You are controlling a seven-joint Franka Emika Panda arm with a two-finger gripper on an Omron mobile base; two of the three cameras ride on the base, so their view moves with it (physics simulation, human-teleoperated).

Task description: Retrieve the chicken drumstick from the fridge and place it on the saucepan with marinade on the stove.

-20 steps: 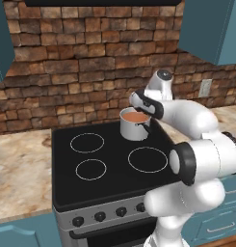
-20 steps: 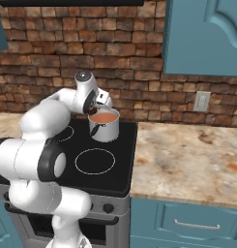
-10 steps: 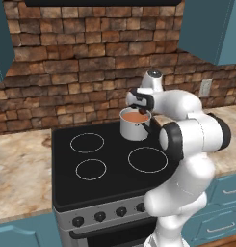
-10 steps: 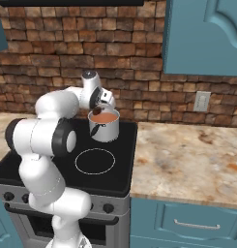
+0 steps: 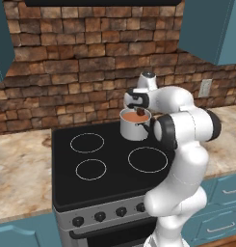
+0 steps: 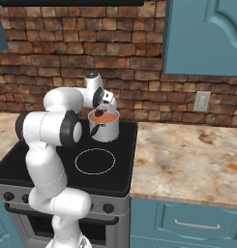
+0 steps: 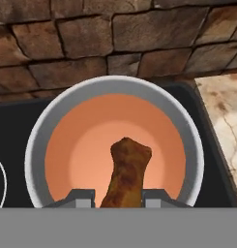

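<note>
Brick wall point(image 5: 66, 72) behind everything, teal cabinets point(image 6: 202, 34) above at the upper right. Marbled tan surface point(image 6: 187, 160) to either side of the stove point(image 5: 105, 169), with teal drawers point(image 6: 187, 225) under it and a wall socket point(image 6: 201, 101) over its right stretch. Stove set black and glassy between the two stretches of surface, white ring burners on top, steel front with a row of black knobs point(image 5: 99, 216) along the near edge. White arm bent over the stove's right side, reaching toward its far right corner.

Saucepan with marinade point(image 5: 135, 124) stood upright on the far right burner, close to the stove's back edge and just in front of the brick. Silver-grey wall, short dark handle pointing toward the near right. Filled with orange-red sauce, smooth and paler toward the middle in the hand view point(image 7: 115, 145).

End effector point(image 7: 121, 197) hung directly above the pan's opening, fingers narrowed and clamped on the chicken drumstick point(image 7: 125, 172). Drumstick gripped at its thick end, dark-brown knobby end jutting out over the middle of the sauce, inside the ring of the rim. Contact between meat and sauce: cannot tell. From the base views, a small dark lump point(image 6: 98, 114) at the pan's mouth, just under the hand.
</note>
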